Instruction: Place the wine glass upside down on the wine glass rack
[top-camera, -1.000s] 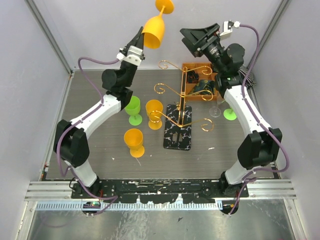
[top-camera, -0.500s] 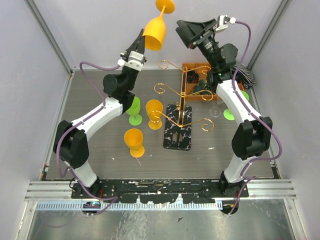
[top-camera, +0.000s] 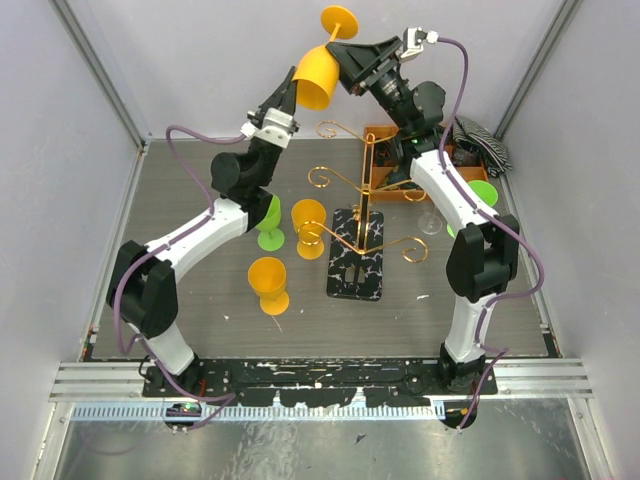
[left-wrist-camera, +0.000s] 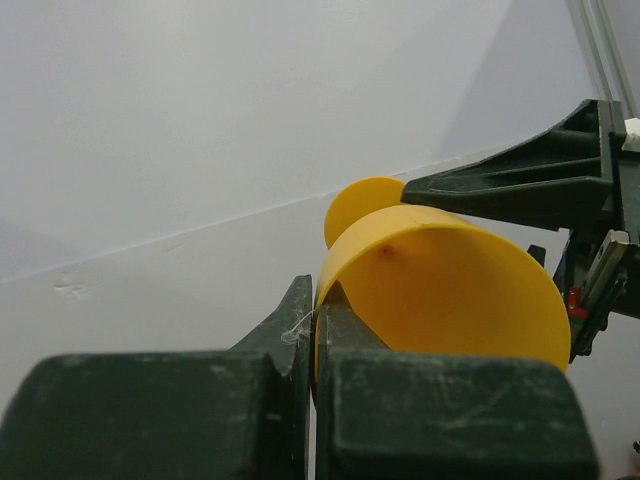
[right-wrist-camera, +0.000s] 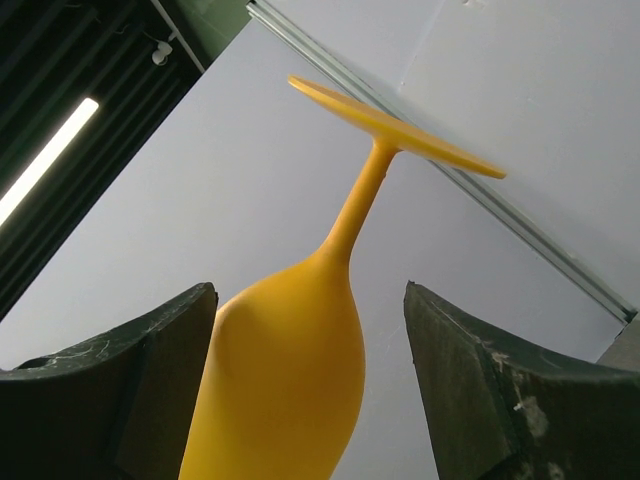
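Centre of frame: gold wire wine glass rack (top-camera: 352, 205) on marbled base (top-camera: 356, 270). Top centre, well apart from it: orange wine glass (top-camera: 316, 76), foot up, bowl down. Rim pinched in closed left gripper (top-camera: 289, 93). Jaws of right gripper (top-camera: 352, 62) spread wide either side of bowl.

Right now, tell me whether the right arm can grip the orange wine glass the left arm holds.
Probably yes: the right gripper is open, fingers flanking the wine glass bowl, nothing between; the left gripper pinches only its rim.
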